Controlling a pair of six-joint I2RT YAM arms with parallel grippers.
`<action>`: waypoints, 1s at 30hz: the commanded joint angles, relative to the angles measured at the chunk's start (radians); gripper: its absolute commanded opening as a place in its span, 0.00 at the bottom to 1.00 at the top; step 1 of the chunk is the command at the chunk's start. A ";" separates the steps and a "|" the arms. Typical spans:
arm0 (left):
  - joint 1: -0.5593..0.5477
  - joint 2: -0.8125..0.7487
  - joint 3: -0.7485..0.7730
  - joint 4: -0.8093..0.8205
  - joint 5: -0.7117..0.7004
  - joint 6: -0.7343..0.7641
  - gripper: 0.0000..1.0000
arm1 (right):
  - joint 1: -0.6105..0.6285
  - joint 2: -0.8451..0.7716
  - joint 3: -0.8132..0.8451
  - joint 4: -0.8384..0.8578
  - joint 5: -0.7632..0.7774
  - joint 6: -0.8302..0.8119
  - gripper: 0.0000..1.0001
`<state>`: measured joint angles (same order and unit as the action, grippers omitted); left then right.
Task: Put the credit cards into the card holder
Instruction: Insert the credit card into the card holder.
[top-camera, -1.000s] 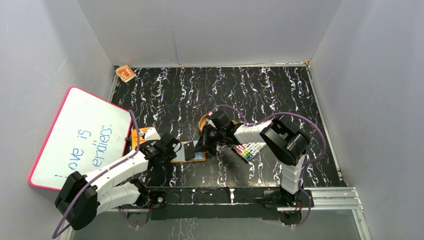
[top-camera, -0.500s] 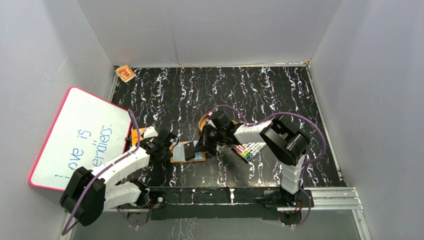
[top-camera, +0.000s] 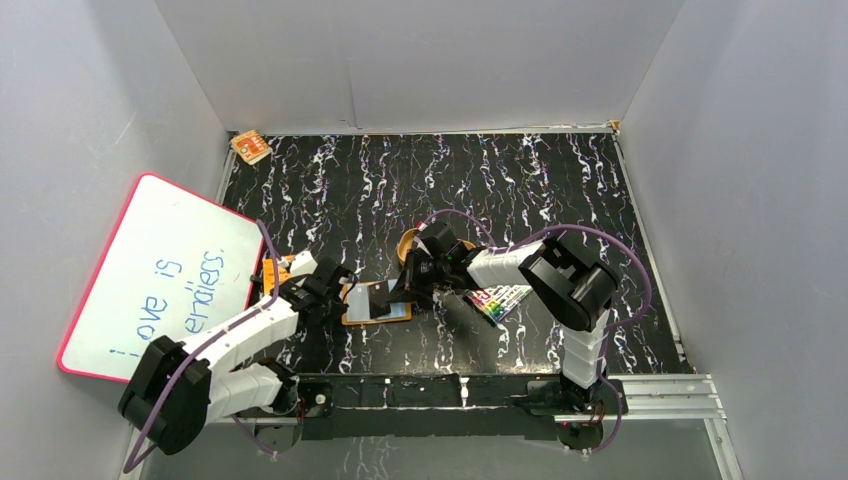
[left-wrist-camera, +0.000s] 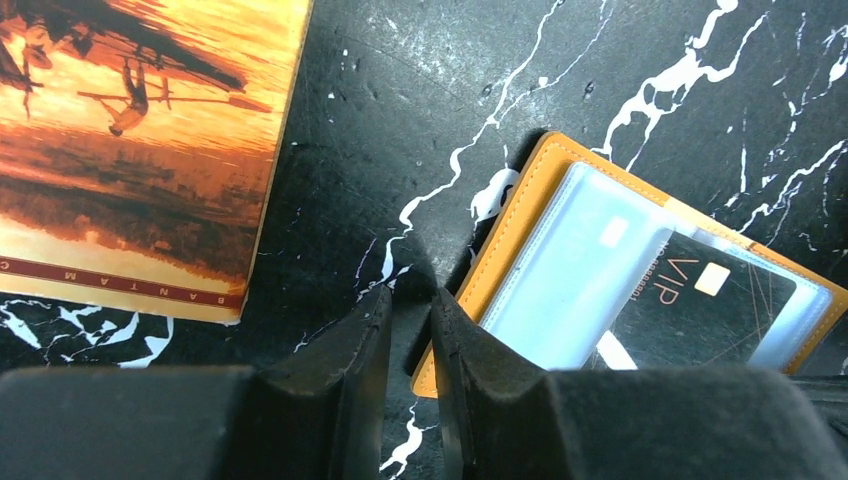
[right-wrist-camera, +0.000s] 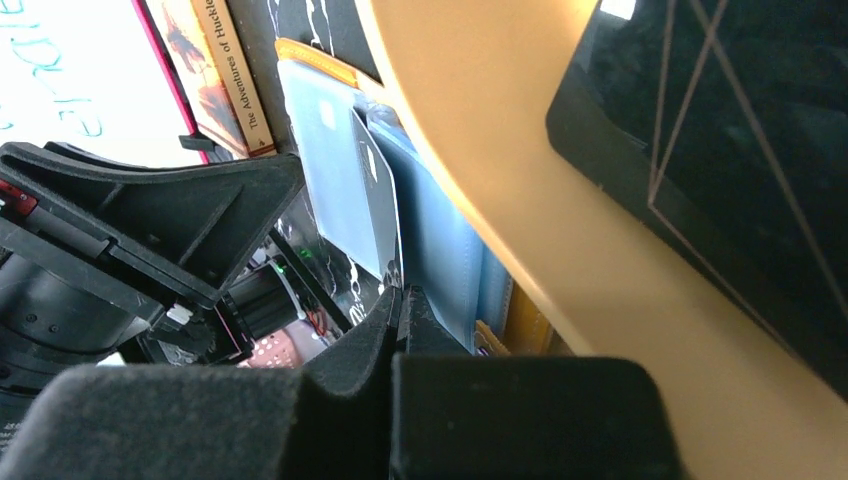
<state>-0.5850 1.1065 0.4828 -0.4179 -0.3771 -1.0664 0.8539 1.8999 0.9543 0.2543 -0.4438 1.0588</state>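
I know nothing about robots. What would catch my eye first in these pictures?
Probably the open orange wallet, bright against the black marbled table between the two arms, with the right pincer pinching a black card at its clear pocket. Next comes the pink-edged whiteboard with blue handwriting, leaning at the left wall.

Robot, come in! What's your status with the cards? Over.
Right tool shut on black VIP card, partly in clear sleeve of open orange leather wallet. Left tool barely open, empty, at wallet's edge. Second black card on tan tray. Nothing blocking.
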 joint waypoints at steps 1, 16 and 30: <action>0.002 0.010 -0.053 -0.008 0.069 -0.002 0.20 | 0.011 0.011 0.044 -0.019 0.053 0.016 0.00; 0.002 -0.011 -0.081 0.029 0.115 -0.015 0.17 | 0.063 0.068 0.098 -0.030 0.031 0.012 0.00; 0.002 -0.035 -0.098 0.048 0.130 -0.027 0.16 | 0.076 0.031 0.097 -0.059 0.062 0.000 0.36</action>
<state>-0.5816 1.0618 0.4297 -0.3115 -0.3130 -1.0798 0.9226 1.9682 1.0485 0.2180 -0.3939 1.0676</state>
